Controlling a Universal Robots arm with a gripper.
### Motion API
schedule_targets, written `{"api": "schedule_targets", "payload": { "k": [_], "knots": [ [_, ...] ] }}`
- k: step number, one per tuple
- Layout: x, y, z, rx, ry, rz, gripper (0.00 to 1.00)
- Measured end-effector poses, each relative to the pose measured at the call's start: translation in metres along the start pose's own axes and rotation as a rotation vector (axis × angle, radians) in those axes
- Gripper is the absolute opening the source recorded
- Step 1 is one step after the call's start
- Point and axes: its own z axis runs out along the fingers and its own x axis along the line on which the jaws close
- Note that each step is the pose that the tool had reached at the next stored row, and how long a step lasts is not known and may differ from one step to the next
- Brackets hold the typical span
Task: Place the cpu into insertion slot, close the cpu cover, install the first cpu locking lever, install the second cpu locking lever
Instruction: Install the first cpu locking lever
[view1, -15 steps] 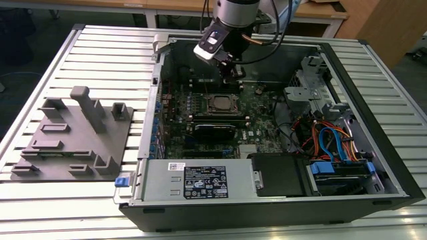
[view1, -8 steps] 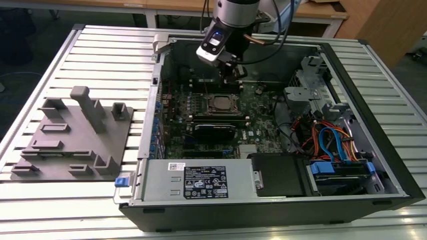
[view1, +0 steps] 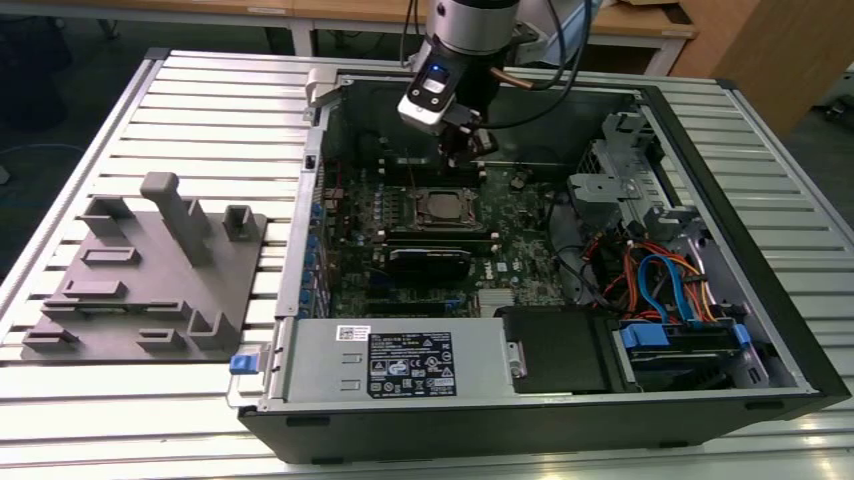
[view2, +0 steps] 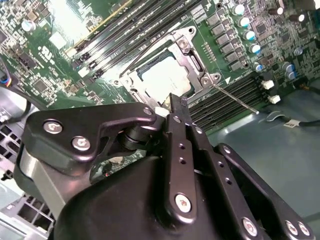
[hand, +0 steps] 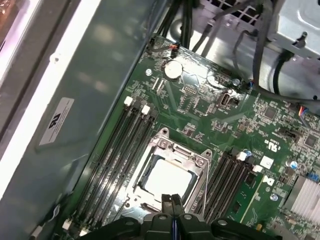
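The cpu (hand: 169, 179) lies in the insertion slot (view1: 441, 207) on the green board, its silver top bright. The cpu cover (hand: 182, 155), a silvery frame with a square window, lies down around the chip (view2: 165, 77). From one corner of the socket a thin wire locking lever (view2: 235, 98) sticks out over the long black slots, unlatched. My gripper (view1: 461, 158) hangs just above the board beside the socket's far edge. In both wrist views its black fingers (hand: 172, 200) are pressed together with nothing between them, the tips (view2: 176, 102) close over the cover's edge.
The open computer case (view1: 747, 330) surrounds the board, with a drive cage and cable bundles (view1: 654, 275) on the exterior view's right and a power supply (view1: 400, 362) at the front. A grey fixture (view1: 147, 270) sits on the slatted table to the exterior view's left.
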Motion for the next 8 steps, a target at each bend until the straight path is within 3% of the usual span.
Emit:
{"api": "schedule_targets", "payload": {
  "k": [8],
  "knots": [
    [0.0,0.0,0.0,-0.0009,-0.0009,-0.072,0.1]
  ]
}}
